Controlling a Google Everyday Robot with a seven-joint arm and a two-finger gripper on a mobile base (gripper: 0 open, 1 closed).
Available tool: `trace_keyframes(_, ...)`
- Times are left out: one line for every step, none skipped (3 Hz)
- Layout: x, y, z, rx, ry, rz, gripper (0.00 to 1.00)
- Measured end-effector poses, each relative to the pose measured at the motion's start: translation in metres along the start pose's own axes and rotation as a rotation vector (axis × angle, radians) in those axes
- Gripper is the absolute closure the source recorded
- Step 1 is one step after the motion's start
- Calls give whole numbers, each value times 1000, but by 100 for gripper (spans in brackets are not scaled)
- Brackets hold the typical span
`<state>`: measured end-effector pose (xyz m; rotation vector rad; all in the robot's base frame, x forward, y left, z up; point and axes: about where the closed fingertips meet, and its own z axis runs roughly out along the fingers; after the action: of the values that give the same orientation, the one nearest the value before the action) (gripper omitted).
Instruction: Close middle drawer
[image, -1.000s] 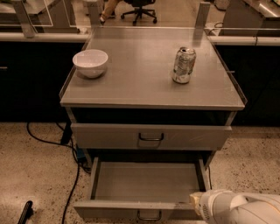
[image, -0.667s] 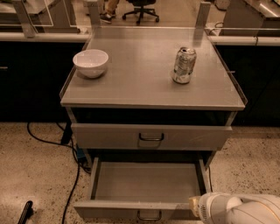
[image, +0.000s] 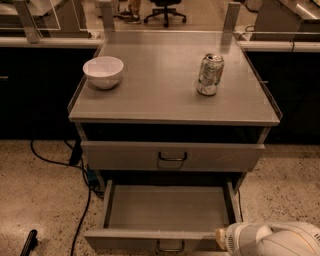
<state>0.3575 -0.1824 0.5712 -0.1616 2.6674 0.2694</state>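
Observation:
The middle drawer (image: 167, 207) is pulled far out at the bottom of the view. It has a shallow grey tray with nothing in it, and a low front panel with a small dark loop handle (image: 170, 246). My gripper (image: 221, 236) is at the bottom right, on the end of the white arm (image: 275, 241). Its tip is at the right end of the drawer's front panel. The drawer above (image: 172, 156) has a dark handle and sits pushed in.
On the grey cabinet top (image: 160, 90) stand a white bowl (image: 103, 71) at the left and a dented drink can (image: 210, 74) at the right. Black cables (image: 75, 165) trail on the speckled floor at the left. Dark counters flank the cabinet on both sides.
The white arm has edged slightly down at the drawer's front right corner. The drawer stays open about as far as before.

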Motion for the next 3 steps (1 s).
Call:
trace_keyframes(18, -3, 16, -13, 30, 18, 100)
trace_keyframes(39, -10, 36, -42, 49, 69, 100)
trace_keyframes(51, -21, 44, -49, 36, 125, 100)
